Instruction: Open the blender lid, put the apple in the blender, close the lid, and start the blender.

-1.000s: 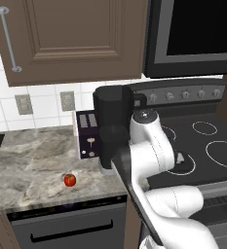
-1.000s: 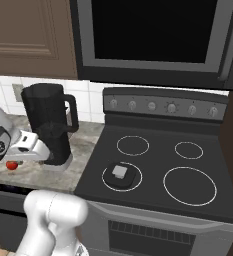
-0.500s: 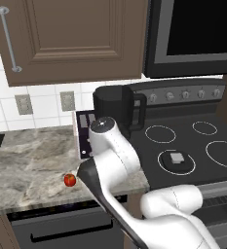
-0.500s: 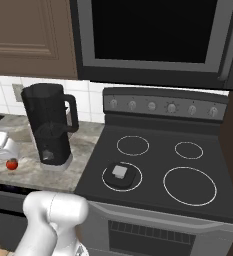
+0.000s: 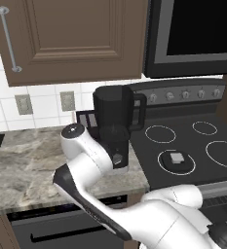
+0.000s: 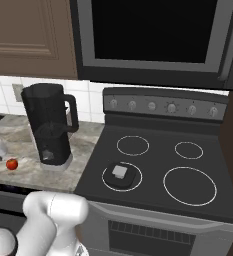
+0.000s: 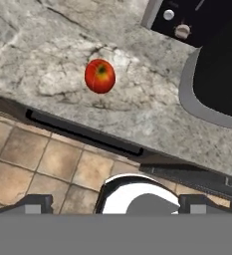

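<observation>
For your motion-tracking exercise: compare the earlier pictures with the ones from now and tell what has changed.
The arm swung left, from in front of the blender out over the counter towards the apple, jaws wide and empty throughout. Nothing was grasped or released. The apple, the blender and its lid on the stove stayed put.

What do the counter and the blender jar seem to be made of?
The counter looks like polished grey stone, probably marble or granite, judging by its mottled veins. The blender jar looks like dark smoked plastic or glass: it is slightly see-through and smooth, though the look cannot settle which.
</observation>
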